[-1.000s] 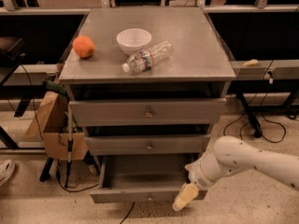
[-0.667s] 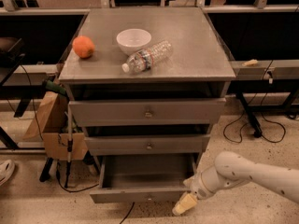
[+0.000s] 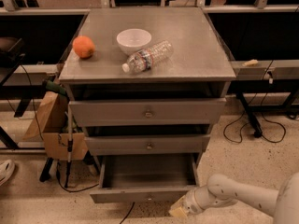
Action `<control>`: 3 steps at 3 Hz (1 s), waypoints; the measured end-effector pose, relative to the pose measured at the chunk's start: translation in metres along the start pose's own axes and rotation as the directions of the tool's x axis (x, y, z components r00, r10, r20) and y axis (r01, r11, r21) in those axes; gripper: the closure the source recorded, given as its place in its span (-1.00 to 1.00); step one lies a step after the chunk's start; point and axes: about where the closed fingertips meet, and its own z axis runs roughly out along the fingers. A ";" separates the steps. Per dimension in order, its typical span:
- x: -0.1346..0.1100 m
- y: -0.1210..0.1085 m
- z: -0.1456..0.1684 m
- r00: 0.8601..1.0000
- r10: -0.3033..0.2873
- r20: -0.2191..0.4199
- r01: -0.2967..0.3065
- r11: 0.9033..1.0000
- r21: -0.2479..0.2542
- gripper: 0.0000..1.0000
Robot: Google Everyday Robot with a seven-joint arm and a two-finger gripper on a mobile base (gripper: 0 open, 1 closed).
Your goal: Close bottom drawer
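The bottom drawer (image 3: 140, 195) stands pulled well out from the grey cabinet, its narrow front with the small round knob lowest in the view. Its bare grey floor shows between the side walls. Above it, the middle drawer (image 3: 148, 144) and the top drawer (image 3: 147, 111) sit nearly flush with the cabinet, each showing a dark slit along its upper edge.

The gripper (image 3: 179, 211) is low near the floor, just beside the right end of the bottom drawer's front, at the end of a white arm (image 3: 233, 197) that reaches in from the lower right. It is partly open and closing; whether it touches the front cannot be told.

On the tabletop (image 3: 201, 36), an orange (image 3: 83, 46) lies near the left edge. A white bowl (image 3: 133, 40) sits towards the middle, showing its plain inside and outer side. A clear plastic bottle (image 3: 147, 56) lies on its side just beside the bowl, its cap pointing at the front edge.

A brown cardboard box (image 3: 50, 125) stands on the floor left of the cabinet.
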 end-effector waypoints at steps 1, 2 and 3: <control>0.025 -0.024 0.042 0.998 0.059 0.001 -0.059 0.998 0.017 0.77; 0.028 -0.022 0.047 0.998 0.063 0.002 -0.063 0.998 0.008 1.00; 0.028 -0.022 0.047 0.998 0.063 0.002 -0.063 0.998 0.008 1.00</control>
